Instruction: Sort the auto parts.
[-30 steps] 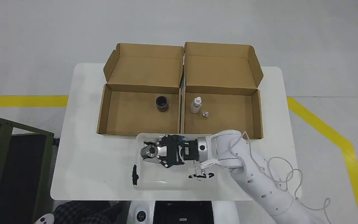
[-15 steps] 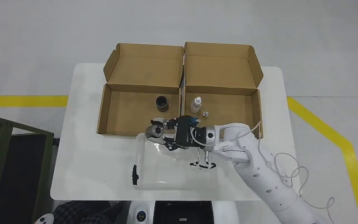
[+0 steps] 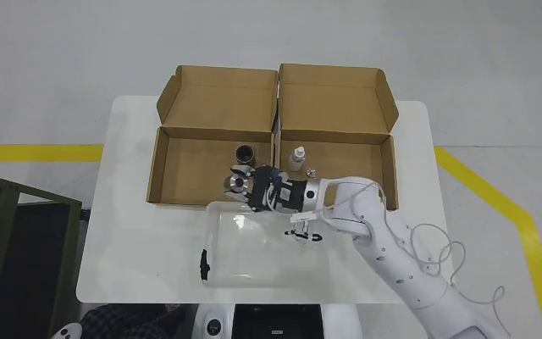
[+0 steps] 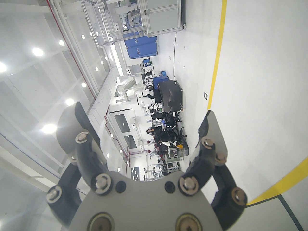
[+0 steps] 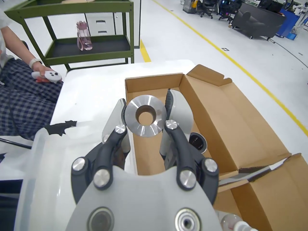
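The left gripper (image 4: 144,111) is seen with its fingers spread wide and nothing held between them. On the white table (image 3: 135,237), a small black part (image 3: 204,264) is found at the left edge of the clear plastic tray (image 3: 246,254); whether it lies inside or outside the wall cannot be told. Behind the tray, two open cardboard boxes are set side by side. A silver metal ring (image 3: 232,180) is clamped between the fingers of the right gripper (image 3: 239,183) and is held over the near part of the left box (image 3: 182,169). A dark cylinder (image 3: 246,155) is stood in that box just beyond the ring. In the right box (image 3: 356,169), a small white bottle (image 3: 296,158) and a small metal piece (image 3: 311,173) are placed near the left wall.
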